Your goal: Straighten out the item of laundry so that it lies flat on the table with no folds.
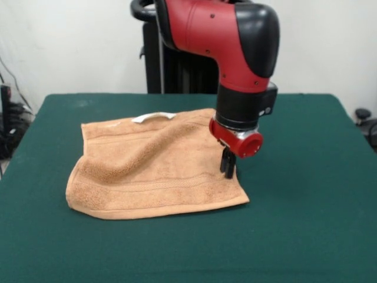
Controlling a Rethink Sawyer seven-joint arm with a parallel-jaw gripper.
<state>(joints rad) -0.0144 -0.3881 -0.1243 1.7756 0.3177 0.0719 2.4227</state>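
While the towel (156, 168) lies mostly spread at frame centre on the green table (306, 236), its left side is bunched and rippled. Gripper (228, 167) at towel's right edge, fingers together, apparently pinching cloth. Flattening left side remains.

The table (306, 236) lay bare on the picture's right side and across the whole near strip; a gripper could pass there unhindered; the picture's left margin was likewise open, though narrower. The towel (150, 171) covered the middle-left, with a raised fold along its left portion. The arm (235, 53) descended over the towel's right edge, blocking approach from above there; the gripper (228, 165) stood low at that edge.
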